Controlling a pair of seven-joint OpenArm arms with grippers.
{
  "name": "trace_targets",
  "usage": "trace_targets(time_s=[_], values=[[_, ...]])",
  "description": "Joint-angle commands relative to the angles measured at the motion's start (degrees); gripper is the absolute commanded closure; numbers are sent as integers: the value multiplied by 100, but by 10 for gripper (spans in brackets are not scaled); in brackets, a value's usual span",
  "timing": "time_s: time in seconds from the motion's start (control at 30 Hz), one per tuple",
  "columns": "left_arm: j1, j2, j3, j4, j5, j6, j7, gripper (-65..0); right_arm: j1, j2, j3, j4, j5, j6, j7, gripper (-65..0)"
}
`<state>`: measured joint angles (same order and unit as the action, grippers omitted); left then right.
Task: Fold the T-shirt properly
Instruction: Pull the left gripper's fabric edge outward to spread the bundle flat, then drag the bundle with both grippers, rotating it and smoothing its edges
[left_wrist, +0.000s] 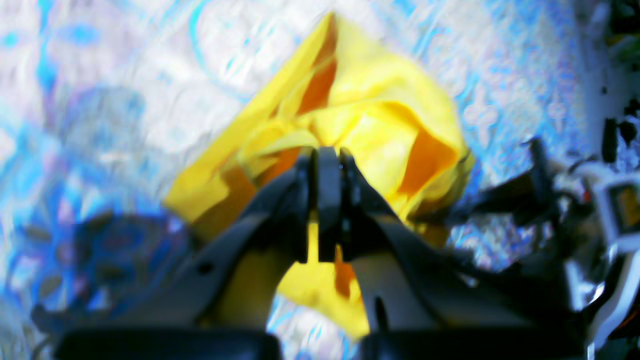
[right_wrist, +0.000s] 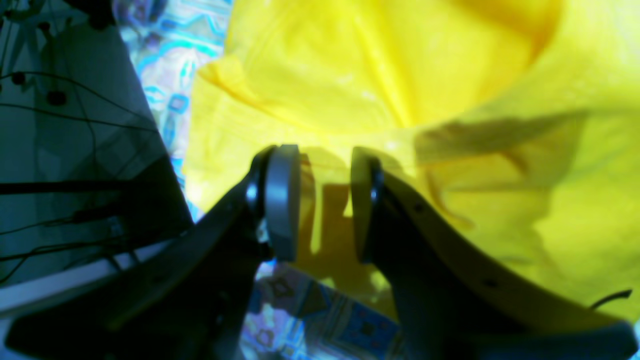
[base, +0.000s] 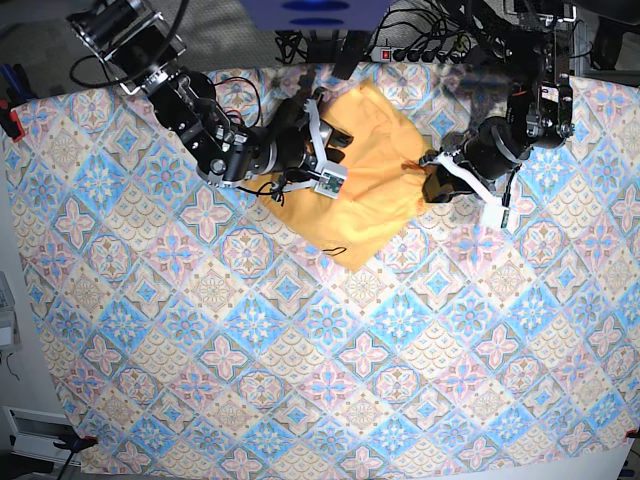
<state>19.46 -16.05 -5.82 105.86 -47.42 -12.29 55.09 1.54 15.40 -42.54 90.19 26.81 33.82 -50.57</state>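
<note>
Patterned tablecloth (base: 300, 340) far side: T-shirt (base: 370, 190) rumpled, unfolded; left gripper (left_wrist: 327, 172) pinching its edge, right gripper (right_wrist: 325, 200) parted over cloth.

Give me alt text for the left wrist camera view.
The left tool is shut on a bunched fold of the yellow T-shirt, which rises crumpled above a blue-patterned tablecloth. The picture is blurry.
</note>
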Motion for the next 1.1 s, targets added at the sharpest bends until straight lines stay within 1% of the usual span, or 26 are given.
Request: trace_targets(time_s=[0.0, 0.07, 0.13, 0.33, 0.5, 0.6, 0.7, 0.83, 0.93, 1.07], values=[[27, -61, -46, 126, -98, -32, -124, 0, 70, 3, 30, 93, 75, 24, 112, -172], [106, -184, -46, 126, -98, -32, -151, 0, 70, 3, 30, 93, 75, 24, 112, -172], [115, -210, -64, 126, -98, -32, -151, 0, 70, 3, 30, 93, 75, 24, 112, -172], [247, -184, -653, 91, -36, -32, -151, 0, 70, 47, 30, 93, 75, 24, 112, -172], [124, -175, -644, -516, -1, -6, -151, 0, 70, 109, 30, 93, 75, 24, 50, -173], [-8, -157, -635, -1035, 184, 3, -151, 0, 61, 135, 13, 93, 75, 24, 41, -173], [-78, -69, -661, -1228, 324, -23, -151, 0, 61, 311, -22, 93, 75, 24, 41, -173], [80, -61, -688, -569, 61, -41, -142, 0, -79, 478, -5, 198, 75, 24, 41, -171], [106, -52, -679, -41, -203, -41, -116, 0, -132, 487, 21, 418, 75, 24, 41, -170], [-96, -34, -618, 3, -581, -41, -107, -1, -132, 487, 65, 708, 75, 24, 103, -169]])
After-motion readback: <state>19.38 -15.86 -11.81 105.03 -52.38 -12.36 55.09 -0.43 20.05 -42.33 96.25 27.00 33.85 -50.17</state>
